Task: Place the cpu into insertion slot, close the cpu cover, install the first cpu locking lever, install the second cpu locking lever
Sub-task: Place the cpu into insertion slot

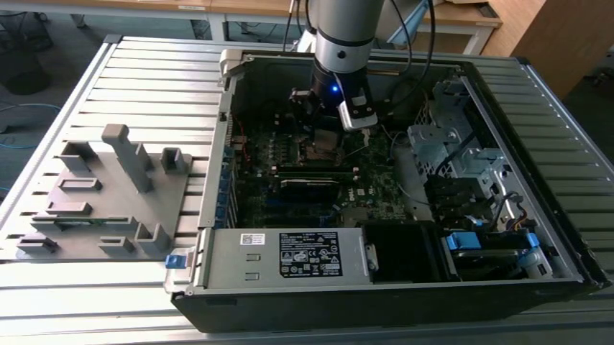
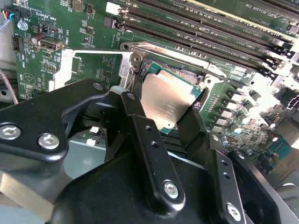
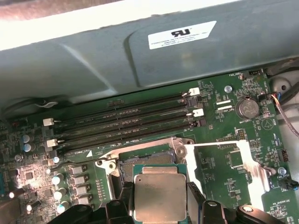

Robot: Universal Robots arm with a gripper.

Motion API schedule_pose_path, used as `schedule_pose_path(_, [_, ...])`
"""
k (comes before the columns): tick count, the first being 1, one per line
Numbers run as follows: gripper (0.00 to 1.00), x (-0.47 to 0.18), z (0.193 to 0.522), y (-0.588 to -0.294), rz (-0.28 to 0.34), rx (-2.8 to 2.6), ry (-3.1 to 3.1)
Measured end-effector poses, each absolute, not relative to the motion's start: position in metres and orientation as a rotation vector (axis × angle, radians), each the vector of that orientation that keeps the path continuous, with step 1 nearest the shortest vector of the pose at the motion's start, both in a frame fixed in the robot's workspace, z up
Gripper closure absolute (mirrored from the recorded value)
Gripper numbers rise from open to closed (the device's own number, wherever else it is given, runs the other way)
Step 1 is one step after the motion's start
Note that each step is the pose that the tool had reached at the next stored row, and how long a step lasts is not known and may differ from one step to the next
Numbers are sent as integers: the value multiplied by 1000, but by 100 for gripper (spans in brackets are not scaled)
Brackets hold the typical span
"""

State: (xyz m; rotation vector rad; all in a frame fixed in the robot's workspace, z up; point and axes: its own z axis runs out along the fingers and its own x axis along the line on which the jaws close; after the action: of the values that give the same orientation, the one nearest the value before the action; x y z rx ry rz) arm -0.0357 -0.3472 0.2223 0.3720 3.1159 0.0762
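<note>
exterior view, arm (image 1: 341, 43) hung inside open case (image 1: 384, 305) over motherboard (image 1: 379, 205), second wrist view, jaws gripped tilted cpu (image 2: 170, 105) by two edges, first wrist view, cpu sat between jaws, partly covering slot (image 3: 140, 161), memory slots (image 3: 121, 123) beyond

This looks like a robotics lab: an open computer case (image 1: 384, 309) lies on a slatted metal tabletop (image 1: 144, 79) beside a grey fixture plate (image 1: 115, 208), under a robot arm (image 1: 343, 29), with wooden desks (image 1: 249, 7) behind.
</note>
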Motion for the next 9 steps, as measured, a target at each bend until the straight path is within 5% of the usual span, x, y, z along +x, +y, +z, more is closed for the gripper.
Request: schedule_pose_path(9, [46,-36,222,-347,76,419,3109])
